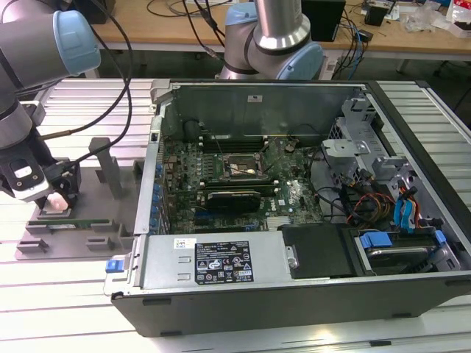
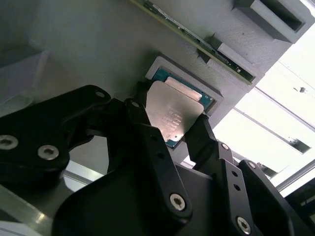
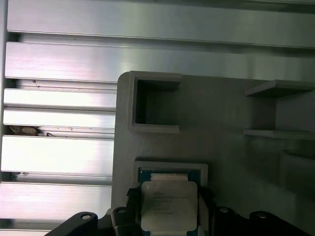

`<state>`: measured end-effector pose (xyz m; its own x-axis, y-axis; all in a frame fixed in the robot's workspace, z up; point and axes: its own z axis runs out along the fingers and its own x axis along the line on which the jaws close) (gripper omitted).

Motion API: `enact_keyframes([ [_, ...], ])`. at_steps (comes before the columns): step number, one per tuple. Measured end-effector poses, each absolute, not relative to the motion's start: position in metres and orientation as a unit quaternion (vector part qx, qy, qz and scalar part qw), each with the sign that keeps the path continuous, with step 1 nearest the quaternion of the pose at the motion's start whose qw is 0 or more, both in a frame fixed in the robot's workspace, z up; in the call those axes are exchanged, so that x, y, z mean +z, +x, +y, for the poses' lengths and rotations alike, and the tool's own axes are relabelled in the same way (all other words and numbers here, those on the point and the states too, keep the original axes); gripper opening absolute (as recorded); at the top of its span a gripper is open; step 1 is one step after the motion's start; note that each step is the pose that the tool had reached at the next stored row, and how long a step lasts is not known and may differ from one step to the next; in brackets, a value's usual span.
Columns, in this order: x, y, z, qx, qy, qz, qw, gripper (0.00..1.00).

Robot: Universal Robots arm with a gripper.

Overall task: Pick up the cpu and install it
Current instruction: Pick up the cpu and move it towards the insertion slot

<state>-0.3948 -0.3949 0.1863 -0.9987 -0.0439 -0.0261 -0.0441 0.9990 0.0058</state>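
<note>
Working at the exterior view's left end of the counter (image 1: 59, 312), with the hand (image 1: 55, 200) low over the grey tray (image 1: 103, 224) and well apart from the open computer case (image 1: 265, 99). Closed, as far as can be judged, onto the cpu (image 2: 172, 110), with dark fingers (image 2: 142, 123) pressed against two opposite edges and little or no gap at either side. Hard to tell between a cpu lying flat in its square pocket (image 3: 170, 167) near the tray's edge and one just raised out of it; looks seated or nearly so in both wrist views. Risks from here, as a judgement: losing so thin and smooth a chip from a grip on the edges alone, by slipping or tipping; catching a corner on the pocket rim and twisting it between the fingers; bringing any such skew to the socket (image 1: 241, 168) on the motherboard (image 1: 184, 187) inside the case, far off to the right, and seating it misaligned, with harm to the contacts; brushing the case or its cables (image 1: 360, 209) on the way in
</note>
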Motion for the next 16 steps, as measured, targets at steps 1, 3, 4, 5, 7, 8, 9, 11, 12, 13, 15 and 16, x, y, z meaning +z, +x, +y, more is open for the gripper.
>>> enact_keyframes([
  [1, 0.1863, -0.3948, -0.3949, 0.003, -0.022, 1.0, 0.013, 0.55],
  [3, 0.1863, -0.3948, -0.395, 0.003, -0.022, 1.0, 0.013, 0.55],
  [4, 0.1863, -0.3948, -0.395, 0.003, -0.022, 1.0, 0.013, 0.55],
  [5, 0.1863, -0.3948, -0.3949, 0.003, -0.022, 1.0, 0.013, 0.55],
  [7, 0.1863, -0.3948, -0.395, 0.003, -0.022, 1.0, 0.013, 0.55],
  [8, 0.1864, -0.3948, -0.395, 0.003, -0.022, 1.0, 0.013, 0.55],
  [9, 0.1866, -0.3948, -0.395, 0.003, -0.022, 1.0, 0.013, 0.55],
  [11, 0.1889, -0.3948, -0.395, 0.003, -0.022, 1.0, 0.013, 0.55],
  [12, 0.1897, -0.3948, -0.395, 0.003, -0.022, 1.0, 0.013, 0.55],
  [13, 0.1907, -0.3948, -0.395, 0.003, -0.022, 1.0, 0.013, 0.55],
  [15, 0.1926, -0.3948, -0.395, 0.003, -0.022, 1.0, 0.013, 0.55],
  [16, 0.1937, -0.3948, -0.395, 0.003, -0.022, 1.0, 0.013, 0.55],
])
